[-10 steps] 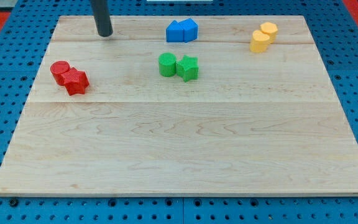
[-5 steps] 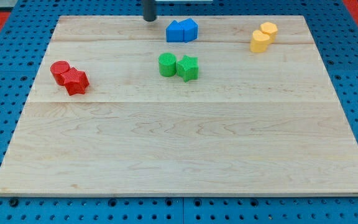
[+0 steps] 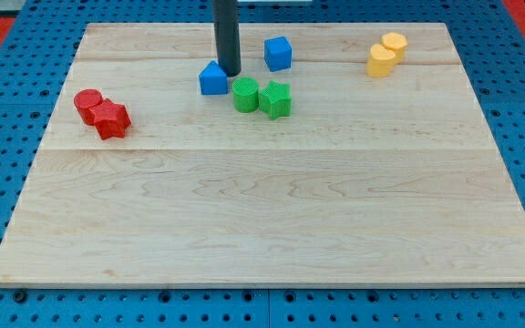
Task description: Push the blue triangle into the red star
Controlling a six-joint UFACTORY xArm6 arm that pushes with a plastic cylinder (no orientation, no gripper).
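Observation:
The blue triangle (image 3: 212, 79) lies on the wooden board at upper centre-left, apart from the blue cube (image 3: 278, 53). My tip (image 3: 230, 72) stands just right of the blue triangle, touching or almost touching its right side. The red star (image 3: 111, 118) lies far to the left, touching a red cylinder (image 3: 87, 103) at its upper left. The blue triangle is well to the right of the red star.
A green cylinder (image 3: 245, 95) and a green star (image 3: 276, 99) sit together just below and right of my tip. A yellow heart and a yellow hexagon stand at the upper right. The board (image 3: 262, 219) rests on a blue pegboard.
My tip moved right along the top edge, then came toward the camera between the two blue blocks. The blue triangle slid down and left, away from the blue cube.

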